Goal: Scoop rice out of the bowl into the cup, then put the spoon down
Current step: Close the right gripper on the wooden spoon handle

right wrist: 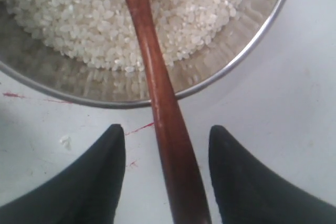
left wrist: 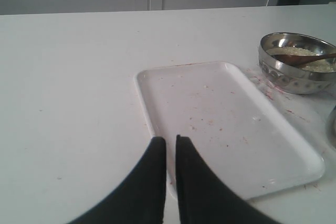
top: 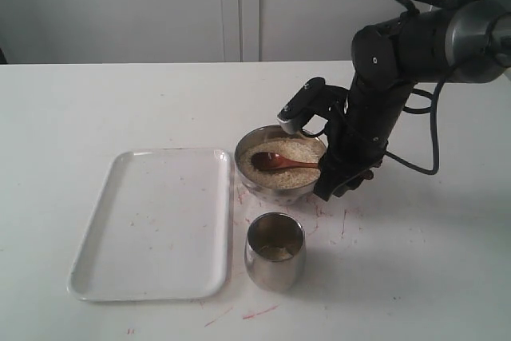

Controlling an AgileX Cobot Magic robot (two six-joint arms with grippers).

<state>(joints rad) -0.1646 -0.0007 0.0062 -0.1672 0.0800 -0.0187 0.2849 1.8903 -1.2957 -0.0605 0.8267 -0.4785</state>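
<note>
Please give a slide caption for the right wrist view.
Open right gripper astride the spoon, whose handle crosses the rim of the bowl of rice.

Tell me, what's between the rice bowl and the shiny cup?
Nothing. The exterior view shows only a short strip of bare white table, with faint red marks, between the bowl and the cup.

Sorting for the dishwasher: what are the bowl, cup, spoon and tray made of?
Bowl and cup: likely polished steel, mirror-bright with reflections. Spoon: wood, reddish-brown, smooth sheen, perhaps varnished. Tray: probably plastic, plain white, slightly glossy, with a rounded moulded rim.
</note>
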